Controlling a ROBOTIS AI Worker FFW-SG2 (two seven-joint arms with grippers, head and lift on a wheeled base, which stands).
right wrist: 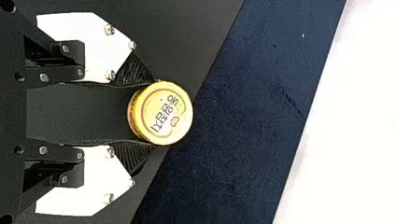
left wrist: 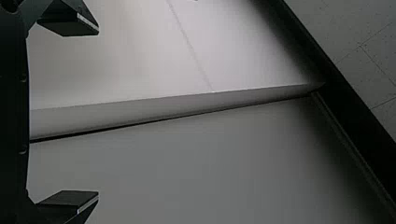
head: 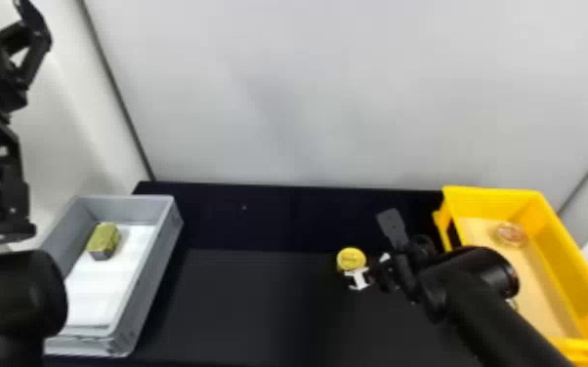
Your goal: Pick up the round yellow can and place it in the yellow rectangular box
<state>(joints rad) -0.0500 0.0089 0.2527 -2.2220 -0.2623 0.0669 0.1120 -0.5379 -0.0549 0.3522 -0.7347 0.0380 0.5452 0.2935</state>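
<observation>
My right gripper (head: 365,272) is low over the dark table, right of centre, with the round yellow can (head: 350,259) at its tips. In the right wrist view the can (right wrist: 167,113) is held between the ends of both black pads, and the right gripper (right wrist: 156,113) is shut on it, lid facing the camera. The yellow rectangular box (head: 559,249) stands at the right, beyond the right arm. My left gripper (head: 34,41) is raised at the upper left; in the left wrist view the left gripper (left wrist: 97,114) is open with nothing between its fingers.
A grey box (head: 154,254) at the left holds a greenish-yellow block-shaped can (head: 104,240) on white lining. A round reddish item (head: 510,234) lies inside the yellow box. Pale walls (head: 307,97) rise behind the table (head: 249,302).
</observation>
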